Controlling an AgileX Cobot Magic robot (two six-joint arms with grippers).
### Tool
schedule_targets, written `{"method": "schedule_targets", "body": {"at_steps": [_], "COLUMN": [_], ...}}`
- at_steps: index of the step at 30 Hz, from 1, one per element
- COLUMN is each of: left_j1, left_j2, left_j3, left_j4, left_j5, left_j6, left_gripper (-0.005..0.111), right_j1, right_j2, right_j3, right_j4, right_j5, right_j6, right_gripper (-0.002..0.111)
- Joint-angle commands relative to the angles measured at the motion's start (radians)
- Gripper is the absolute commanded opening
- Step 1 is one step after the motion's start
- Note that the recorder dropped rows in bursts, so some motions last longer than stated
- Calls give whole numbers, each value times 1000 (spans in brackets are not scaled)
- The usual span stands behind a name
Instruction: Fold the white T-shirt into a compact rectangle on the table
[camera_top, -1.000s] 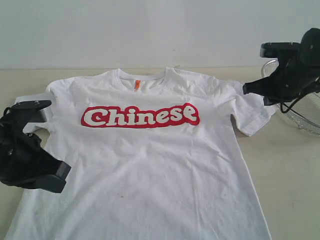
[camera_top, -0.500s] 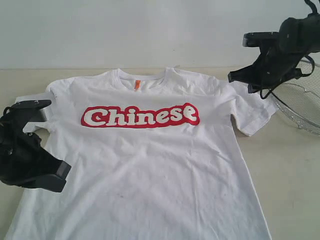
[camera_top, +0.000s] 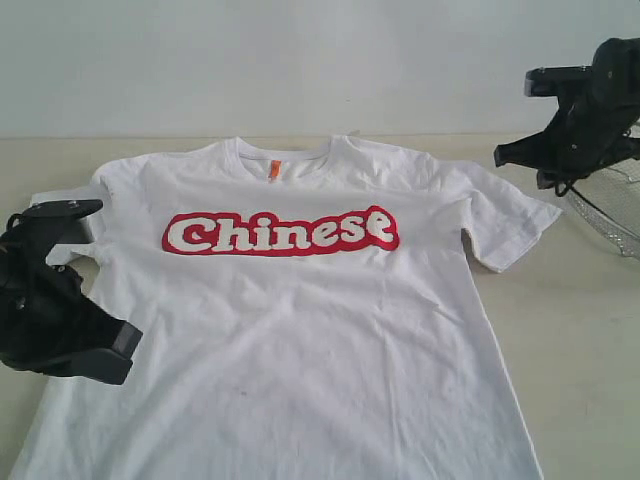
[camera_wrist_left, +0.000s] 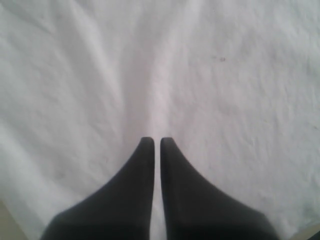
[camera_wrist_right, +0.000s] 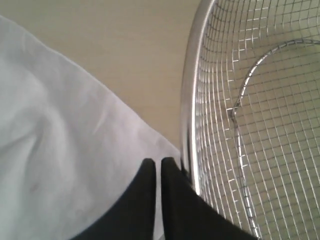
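Though the white T-shirt (camera_top: 300, 340) lies flat, a basket (camera_top: 612, 228) crowds one sleeve (camera_top: 512, 222).

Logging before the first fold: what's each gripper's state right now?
Left gripper: shut, nothing visibly held.
Right gripper: shut, nothing visibly held.

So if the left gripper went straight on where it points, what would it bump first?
Most likely the white T-shirt: the shut left gripper points straight at its cloth, with nothing visible between.
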Motion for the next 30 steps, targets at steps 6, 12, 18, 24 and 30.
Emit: {"method": "schedule_targets", "body": {"at_steps": [6, 12, 18, 24, 30], "left_j1": [-2, -2, -2, -2, -2], "left_j2": [-6, -6, -6, -6, -6], "left_j3": [-5, -5, -5, -5, -5], "left_j4": [-7, -7, -7, -7, -7], "left_j5": [-25, -29, -27, -19, -16], "left_j6": [3, 11, 14, 14, 14], "left_gripper": [5, 5, 5, 5, 5], "right_j1": [9, 107, 137, 130, 89], "right_j2": [-51, -154, -154, -154, -154], "right_j3": [-6, 147, 290, 292, 292], "right_j4": [277, 323, 332, 332, 332], "right_j5": [114, 103, -60, -96, -92], "right_j6": [-196, -155, 13, 96, 171], "right_gripper": [38, 45, 45, 45, 45]}}
